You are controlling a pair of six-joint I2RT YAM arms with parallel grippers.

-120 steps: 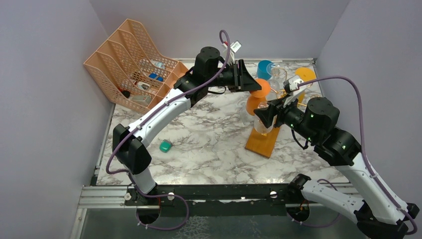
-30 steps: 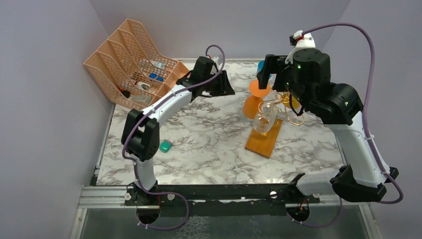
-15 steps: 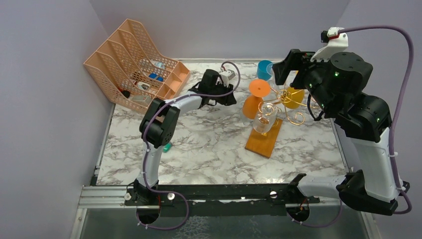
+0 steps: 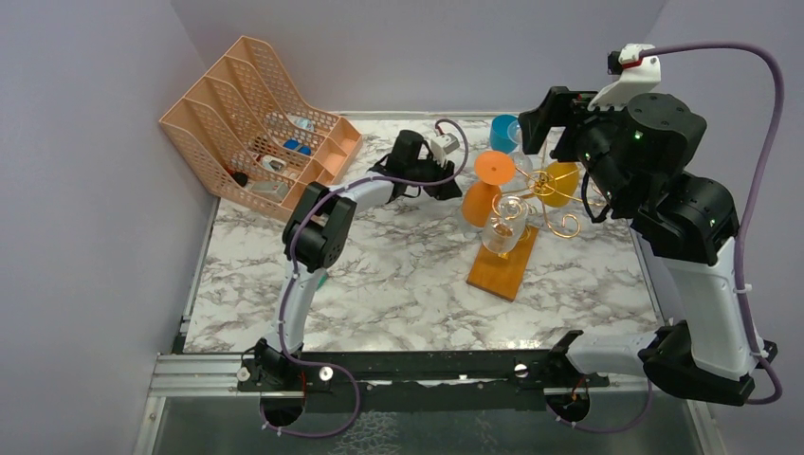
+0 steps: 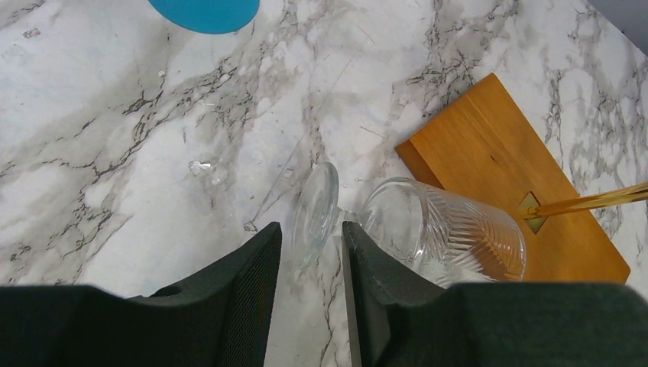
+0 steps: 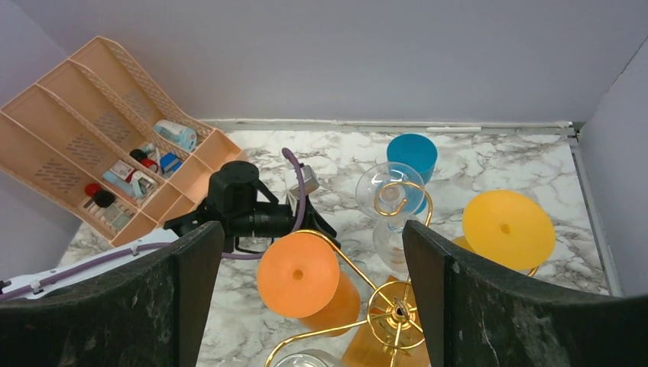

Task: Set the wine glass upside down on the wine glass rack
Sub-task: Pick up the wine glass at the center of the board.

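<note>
Your left gripper (image 5: 309, 229), fingers narrowly parted and empty, is nearer: the wine glass (image 5: 447, 233) lies just ahead, foot toward them, while the right gripper (image 6: 313, 237) gapes empty overhead.

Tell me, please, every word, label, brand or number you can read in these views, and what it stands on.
No text can be read in any view.
Small items in the peach file organiser: label patches show, but they are too small to read.
Wine glass rack: its wooden base is plain, with no marks.
</note>
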